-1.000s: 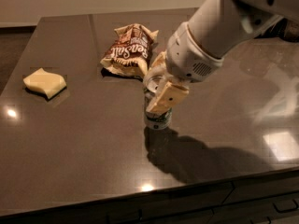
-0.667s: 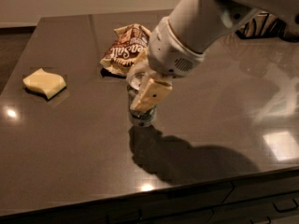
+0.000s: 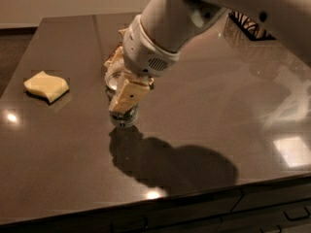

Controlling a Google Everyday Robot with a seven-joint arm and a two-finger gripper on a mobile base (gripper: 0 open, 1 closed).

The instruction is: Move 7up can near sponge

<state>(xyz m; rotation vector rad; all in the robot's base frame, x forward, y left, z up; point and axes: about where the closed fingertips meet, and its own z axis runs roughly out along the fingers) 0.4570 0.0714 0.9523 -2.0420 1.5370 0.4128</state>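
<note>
The 7up can (image 3: 122,118) is upright in the middle of the dark table, held between the cream fingers (image 3: 128,94) of my gripper (image 3: 120,92), which is shut on it. Only its silver top and lower rim show. It seems lifted slightly off the table. The pale yellow sponge (image 3: 46,86) lies flat at the left side of the table, well apart from the can. My white arm comes in from the upper right.
The brown-and-cream snack bag (image 3: 114,57) lies behind the gripper, mostly hidden by my arm. The dark table (image 3: 204,130) has its front edge close below, with drawers under it. A dark object (image 3: 250,25) sits at the back right.
My gripper has moved left toward the sponge with the can in it, and now covers most of the snack bag.
</note>
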